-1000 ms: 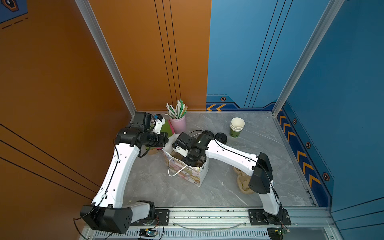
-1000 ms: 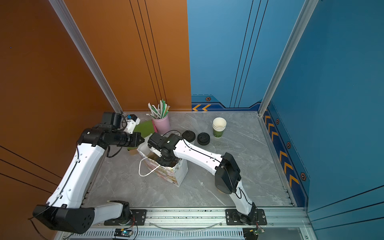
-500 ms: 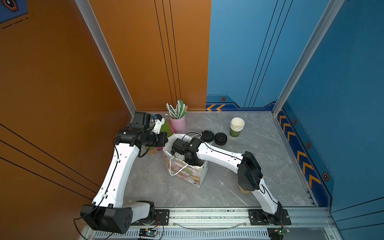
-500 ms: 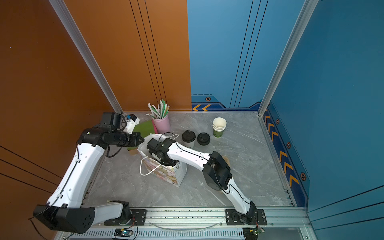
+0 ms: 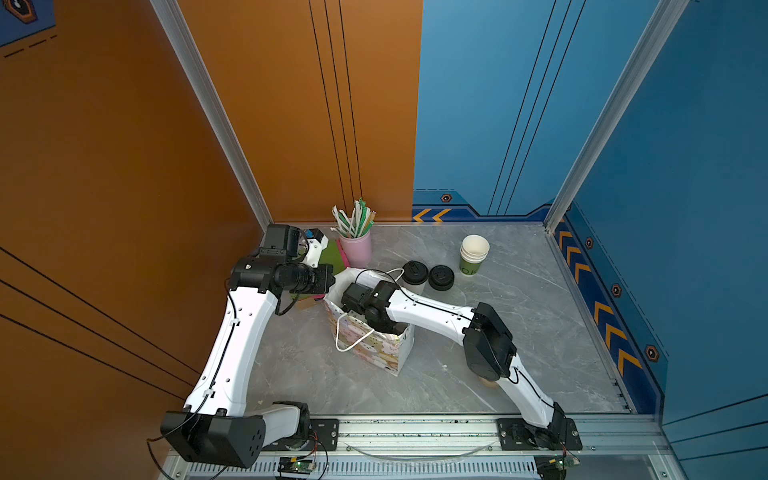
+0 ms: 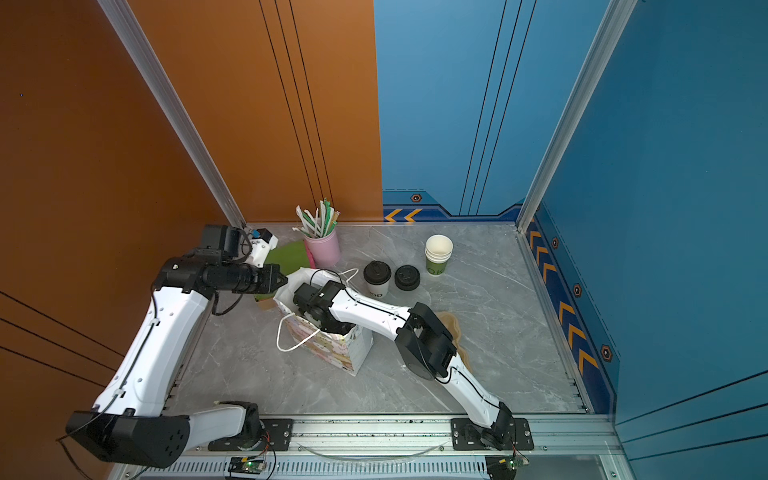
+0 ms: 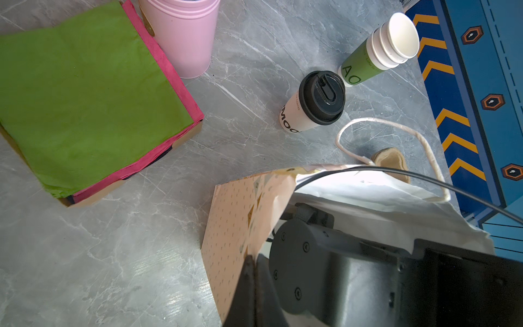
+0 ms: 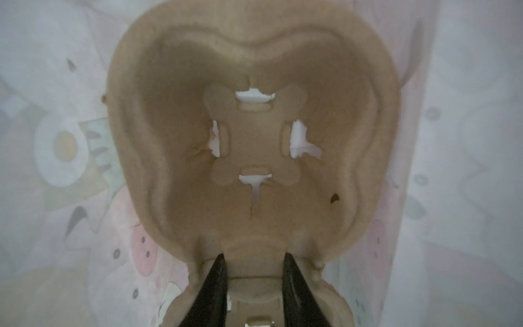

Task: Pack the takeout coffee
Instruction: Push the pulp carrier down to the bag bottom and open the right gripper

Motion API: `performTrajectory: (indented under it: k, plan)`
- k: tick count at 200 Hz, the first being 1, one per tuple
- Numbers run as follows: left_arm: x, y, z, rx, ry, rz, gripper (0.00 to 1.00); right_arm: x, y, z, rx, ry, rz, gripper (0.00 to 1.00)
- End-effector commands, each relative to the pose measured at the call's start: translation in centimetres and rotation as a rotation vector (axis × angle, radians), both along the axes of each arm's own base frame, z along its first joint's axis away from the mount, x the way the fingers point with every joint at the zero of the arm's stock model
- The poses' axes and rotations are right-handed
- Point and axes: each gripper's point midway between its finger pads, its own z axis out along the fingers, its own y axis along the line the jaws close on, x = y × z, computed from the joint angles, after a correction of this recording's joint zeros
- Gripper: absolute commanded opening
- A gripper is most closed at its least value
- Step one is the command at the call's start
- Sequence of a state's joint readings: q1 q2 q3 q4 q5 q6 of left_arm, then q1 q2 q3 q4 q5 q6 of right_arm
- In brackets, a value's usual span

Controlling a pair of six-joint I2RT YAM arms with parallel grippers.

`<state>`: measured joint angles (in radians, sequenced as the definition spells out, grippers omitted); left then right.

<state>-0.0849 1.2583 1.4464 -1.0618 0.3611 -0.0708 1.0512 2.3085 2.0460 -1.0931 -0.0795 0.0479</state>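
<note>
The takeout coffee [image 5: 414, 274] [image 6: 377, 276] [image 7: 311, 104], a small white paper cup with a black plastic sip lid, stands upright at 1 o'clock of the patterned paper gift bag [image 5: 374, 349] [image 6: 328, 345] [image 7: 232, 226], with a loose black lid [image 5: 441, 277] [image 6: 407, 277] just beside it at 3 o'clock. The left gripper [image 7: 250, 260] pinches the bag's rim. The right gripper [image 8: 254, 263], down inside the bag, grasps a brown moulded-pulp cup carrier [image 8: 254, 133].

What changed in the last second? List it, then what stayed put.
The right arm swung leftward in both top views, pushing the right gripper further into the paper bag, its fingers clasping a pulp cup carrier. Unchanged: left gripper pinching the bag's rim; takeout coffee, loose lid and cup stack unmoved.
</note>
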Motion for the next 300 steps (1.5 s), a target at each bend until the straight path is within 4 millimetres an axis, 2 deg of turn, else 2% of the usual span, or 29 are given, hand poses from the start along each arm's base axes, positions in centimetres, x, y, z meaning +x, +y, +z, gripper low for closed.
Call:
performTrajectory:
  k: [1, 26, 59, 101, 141, 204, 259, 272, 274, 278, 300]
  plan:
    - [-0.2, 0.0, 0.5, -0.013, -0.028, -0.012, 0.00, -1.2, -0.7, -2.6, -0.066, 0.066, 0.009, 0.27]
    - [-0.3, 0.0, 0.5, -0.014, -0.028, -0.010, 0.00, -1.3, -0.7, -2.9, -0.072, 0.071, 0.008, 0.28]
    - [-0.4, 0.1, 0.4, -0.011, -0.028, -0.008, 0.00, -1.2, -0.4, -1.4, -0.041, 0.053, 0.008, 0.30]
    - [-0.6, 0.4, 0.2, 0.005, -0.029, 0.002, 0.00, -0.6, 0.3, 2.6, 0.035, -0.006, -0.001, 0.38]
    - [-0.8, 1.2, -0.1, 0.040, -0.032, 0.033, 0.00, -0.1, 0.7, 6.5, 0.109, -0.062, -0.010, 0.50]
    - [-1.1, 1.3, -0.2, 0.051, -0.037, 0.031, 0.00, 0.7, 1.2, 10.8, 0.195, -0.131, -0.028, 0.62]
    - [-1.3, 1.3, -0.5, 0.060, -0.029, 0.031, 0.00, 1.1, 2.1, 16.3, 0.331, -0.195, -0.041, 0.72]
    - [-1.3, 1.2, -0.5, 0.061, -0.030, 0.028, 0.00, 1.4, 2.2, 16.5, 0.340, -0.211, -0.046, 0.75]
    - [-1.3, 1.2, -0.5, 0.061, -0.031, 0.030, 0.00, 1.4, 2.0, 17.7, 0.360, -0.224, -0.048, 0.75]
    - [-1.3, 1.1, -0.5, 0.060, -0.031, 0.029, 0.00, 1.4, 1.9, 18.2, 0.371, -0.234, -0.048, 0.76]
    - [-1.4, 1.1, -0.4, 0.064, -0.035, 0.026, 0.00, 1.7, 1.9, 19.3, 0.402, -0.256, -0.055, 0.78]
